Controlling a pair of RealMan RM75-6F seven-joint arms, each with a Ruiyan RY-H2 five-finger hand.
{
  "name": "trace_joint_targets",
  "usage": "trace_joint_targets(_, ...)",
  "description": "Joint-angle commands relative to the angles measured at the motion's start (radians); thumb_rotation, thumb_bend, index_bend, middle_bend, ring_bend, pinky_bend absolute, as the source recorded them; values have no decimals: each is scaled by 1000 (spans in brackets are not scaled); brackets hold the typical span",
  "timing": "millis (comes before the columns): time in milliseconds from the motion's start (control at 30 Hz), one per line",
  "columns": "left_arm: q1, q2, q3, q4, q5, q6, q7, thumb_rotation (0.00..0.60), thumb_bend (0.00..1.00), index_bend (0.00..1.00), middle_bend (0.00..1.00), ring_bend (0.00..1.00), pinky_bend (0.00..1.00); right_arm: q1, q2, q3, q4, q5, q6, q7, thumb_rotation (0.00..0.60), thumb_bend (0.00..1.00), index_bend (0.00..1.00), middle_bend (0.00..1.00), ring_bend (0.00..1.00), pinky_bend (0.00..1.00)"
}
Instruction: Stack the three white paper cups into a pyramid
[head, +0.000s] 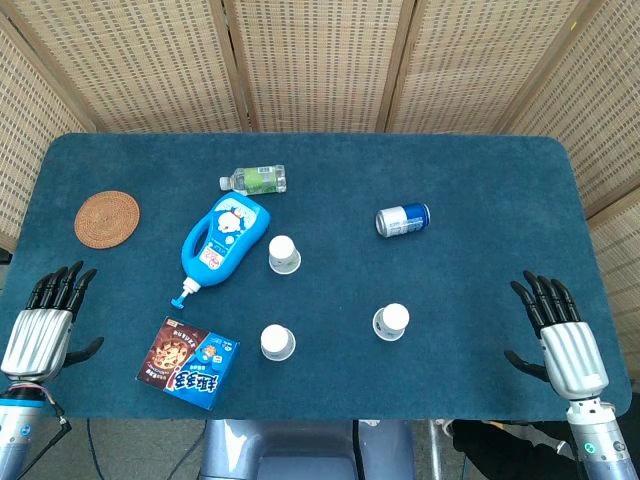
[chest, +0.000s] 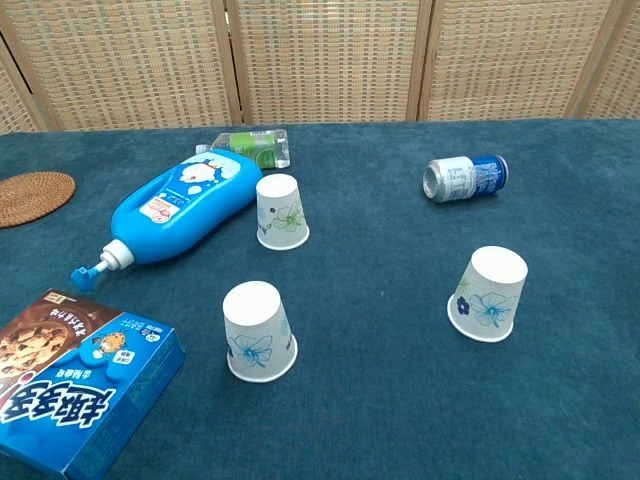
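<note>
Three cups (head: 284, 254) (inverted) — well apart

Three paper cups (head: 284, 253) (head: 277, 342) (head: 391, 322) stand upside down, well apart — left hand (head: 45, 322) and right hand (head: 560, 335) hang open-fingered above the table's (head: 480, 200) near corners.

My head camera looks steeply down on the whole table (head: 480, 200); my chest camera sits low and near, facing across it. Both share the three cups (chest: 259, 331).
</note>
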Motion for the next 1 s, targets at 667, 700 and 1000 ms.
trace_joint_targets(667,-4,-2,-2,2,-8,-10,-4,600,227,0,0,0,59,-1,4,1,-2,9,-5,9,600,152,67,0,0,73)
trace_joint_targets(700,-4,-2,-2,1,-5,-8,-4,600,227,0,0,0,59,-1,4,1,-2,8,-4,9,600,152,67,0,0,73)
trace_joint_targets(1000,-11,-5,4,-6,6,-19,2,600,231,2,0,0,59,-8,14,3,-2,14,4,26,600,151,67,0,0,73)
